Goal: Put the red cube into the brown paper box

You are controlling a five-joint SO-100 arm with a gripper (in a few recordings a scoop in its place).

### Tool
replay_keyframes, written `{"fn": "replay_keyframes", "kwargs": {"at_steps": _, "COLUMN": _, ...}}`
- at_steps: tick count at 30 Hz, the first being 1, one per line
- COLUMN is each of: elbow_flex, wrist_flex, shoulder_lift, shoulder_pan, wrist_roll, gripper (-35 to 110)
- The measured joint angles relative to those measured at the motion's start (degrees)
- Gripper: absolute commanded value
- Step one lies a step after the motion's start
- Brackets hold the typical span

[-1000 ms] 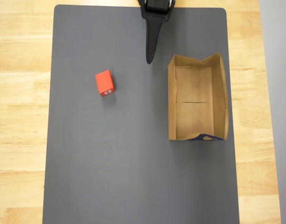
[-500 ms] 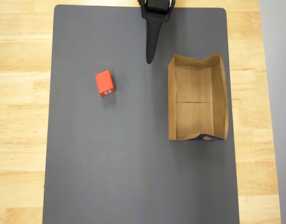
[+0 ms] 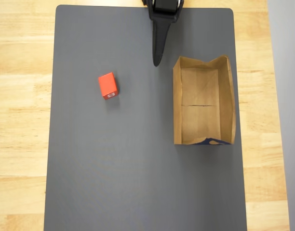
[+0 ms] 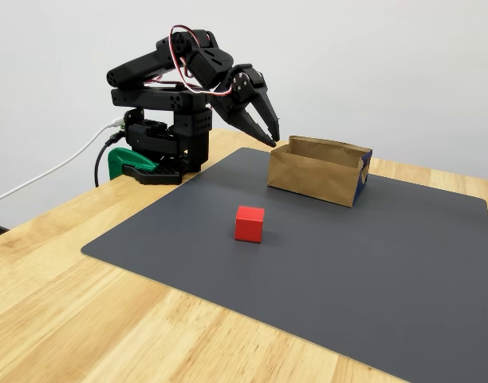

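Note:
The red cube [image 3: 108, 85] sits alone on the dark grey mat, left of centre in the overhead view; in the fixed view the red cube [image 4: 249, 223] lies nearer the camera than the box. The brown paper box [image 3: 177, 101] stands open-topped on the mat's right side with nothing inside, a dark-blue patch at its near end. In the fixed view the brown paper box [image 4: 312, 175] is behind and right of the cube. My black gripper [image 3: 157, 62] hangs shut and holding nothing above the mat's far edge, by the box's far left corner. Its tips [image 4: 273, 140] point down, well away from the cube.
The grey mat [image 3: 138, 183] covers most of a wooden table [image 3: 22, 120]. The arm's base [image 4: 160, 140] with a green clamp [image 4: 128, 163] and cables stands at the far table edge. A wide bare stretch of mat lies between cube and box.
The gripper has shifted slightly to the right in the overhead view, toward the box's corner. Cube and box have not moved.

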Motion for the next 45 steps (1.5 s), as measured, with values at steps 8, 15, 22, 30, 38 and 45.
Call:
{"fn": "replay_keyframes", "kwargs": {"at_steps": 8, "elbow_flex": 0.0, "wrist_flex": 0.0, "shoulder_lift": 0.0, "shoulder_pan": 0.0, "wrist_roll": 0.0, "gripper": 0}}
{"fn": "replay_keyframes", "kwargs": {"at_steps": 15, "elbow_flex": 0.0, "wrist_flex": 0.0, "shoulder_lift": 0.0, "shoulder_pan": -0.1, "wrist_roll": 0.0, "gripper": 0}}
{"fn": "replay_keyframes", "kwargs": {"at_steps": 22, "elbow_flex": 0.0, "wrist_flex": 0.8, "shoulder_lift": 0.0, "shoulder_pan": 0.4, "wrist_roll": -2.2, "gripper": 7}}
{"fn": "replay_keyframes", "kwargs": {"at_steps": 30, "elbow_flex": 0.0, "wrist_flex": 0.7, "shoulder_lift": -0.7, "shoulder_pan": 5.9, "wrist_roll": -12.0, "gripper": 11}}
{"fn": "replay_keyframes", "kwargs": {"at_steps": 38, "elbow_flex": -1.9, "wrist_flex": -3.1, "shoulder_lift": -7.4, "shoulder_pan": 10.9, "wrist_roll": -19.3, "gripper": 19}}
{"fn": "replay_keyframes", "kwargs": {"at_steps": 45, "elbow_flex": -10.9, "wrist_flex": -0.6, "shoulder_lift": -20.3, "shoulder_pan": 14.7, "wrist_roll": -23.6, "gripper": 23}}
